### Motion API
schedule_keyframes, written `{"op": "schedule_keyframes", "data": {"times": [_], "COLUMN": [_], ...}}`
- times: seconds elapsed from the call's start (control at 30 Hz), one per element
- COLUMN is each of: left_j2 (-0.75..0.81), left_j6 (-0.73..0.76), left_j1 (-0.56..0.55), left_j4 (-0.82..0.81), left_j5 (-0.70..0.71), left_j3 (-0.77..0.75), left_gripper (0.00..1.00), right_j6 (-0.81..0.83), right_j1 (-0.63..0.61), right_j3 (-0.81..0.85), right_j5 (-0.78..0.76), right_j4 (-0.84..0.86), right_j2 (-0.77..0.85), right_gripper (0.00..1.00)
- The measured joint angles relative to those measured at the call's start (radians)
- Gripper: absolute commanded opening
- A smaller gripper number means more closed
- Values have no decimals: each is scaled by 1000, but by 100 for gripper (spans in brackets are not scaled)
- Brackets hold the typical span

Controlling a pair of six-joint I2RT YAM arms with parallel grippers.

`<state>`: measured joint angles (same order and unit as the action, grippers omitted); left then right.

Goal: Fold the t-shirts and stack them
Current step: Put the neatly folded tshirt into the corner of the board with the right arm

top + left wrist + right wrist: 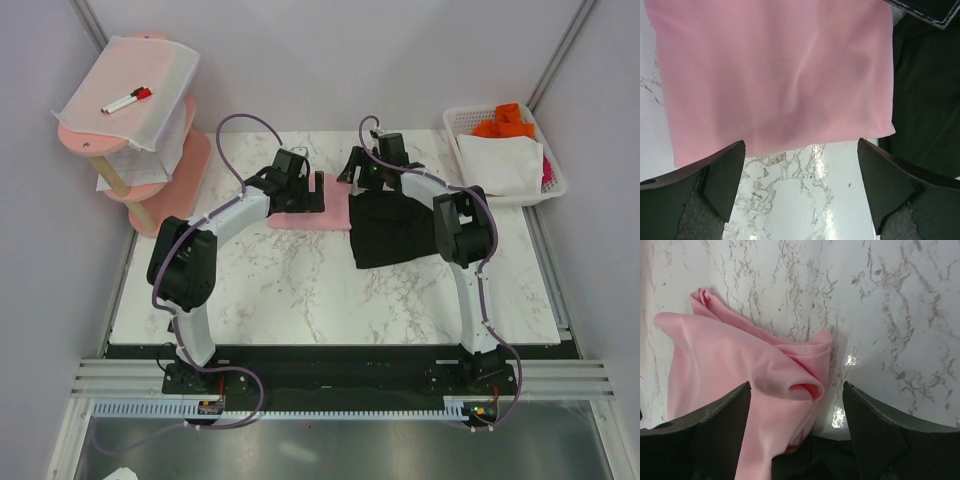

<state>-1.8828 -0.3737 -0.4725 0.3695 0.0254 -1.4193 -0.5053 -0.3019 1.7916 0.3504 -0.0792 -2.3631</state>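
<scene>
The light pink t-shirt [308,218] lies folded flat at the back middle of the marble table [300,290], and the black t-shirt [392,230] lies folded to its right, touching it. My left gripper [318,186] hovers over the pink shirt's front edge and is open. In the left wrist view the pink cloth [775,75] fills the top, bare marble shows between the fingers [722,175], and black cloth [925,100] lies to the right. My right gripper [796,390] stands open over a rumpled pink corner [740,370], with black cloth [815,465] below it.
A white basket [553,175] at the back right holds orange cloth [505,122] and a folded white cloth [500,162]. A pink shelf stand [150,150] at the back left carries a white mesh sheet [160,65] with a red marker [127,99] on it.
</scene>
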Motion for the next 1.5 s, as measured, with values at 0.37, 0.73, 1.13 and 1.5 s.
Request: {"op": "schedule_keyframes", "data": {"times": [0.37, 0.73, 1.13, 1.5], "left_j2": [12, 197, 204, 174], "left_j6": [-1, -6, -12, -15], "left_j1": [24, 153, 158, 158], "left_j4": [13, 74, 95, 100], "left_j5": [-2, 55, 58, 52], "left_j3": [0, 31, 58, 58], "left_gripper": [100, 100, 100, 100], "right_j6": [10, 56, 103, 111], "right_j1": [-99, -170, -154, -61], "right_j3": [93, 77, -77, -192], "right_j5": [-3, -9, -28, 2], "right_j4": [-65, -141, -196, -251], "right_j2": [-77, -27, 291, 416], "right_gripper": [0, 0, 0, 0]}}
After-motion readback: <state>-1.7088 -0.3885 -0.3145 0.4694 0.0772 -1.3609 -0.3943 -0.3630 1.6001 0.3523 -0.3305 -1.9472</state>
